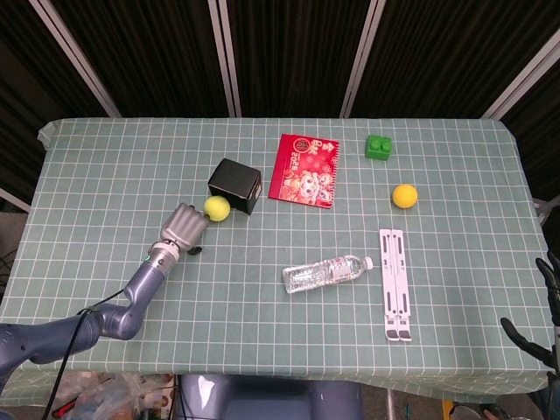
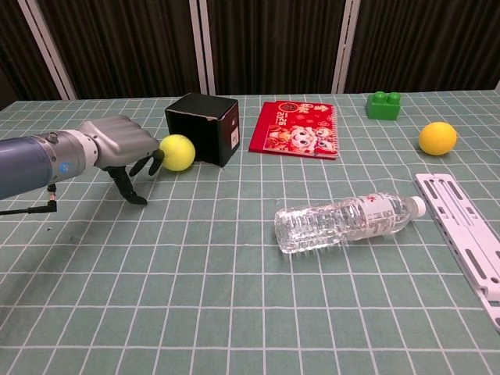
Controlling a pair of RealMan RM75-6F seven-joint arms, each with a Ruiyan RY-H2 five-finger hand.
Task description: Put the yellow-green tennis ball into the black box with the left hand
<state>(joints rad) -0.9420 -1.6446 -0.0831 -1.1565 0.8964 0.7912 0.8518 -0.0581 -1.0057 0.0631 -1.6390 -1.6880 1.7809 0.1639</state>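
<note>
A green checked cloth covers the worktop [image 1: 105, 166]. On it lie a black box [image 1: 234, 184], tennis ball [image 1: 216, 208], red booklet [image 1: 304, 170], green block [image 1: 379, 147], yellow ball [image 1: 404, 196], water bottle [image 1: 323, 273] and white stand [image 1: 394, 283].

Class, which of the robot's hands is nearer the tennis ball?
Left. The left hand sits right beside the tennis ball; the right hand is at the table's far opposite edge.

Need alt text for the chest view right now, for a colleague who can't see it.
The left hand reaches fingers-first toward the yellow-green tennis ball, which sits on the table beside the black box. A red booklet, green block, yellow ball, water bottle and white stand lie further right.
</note>
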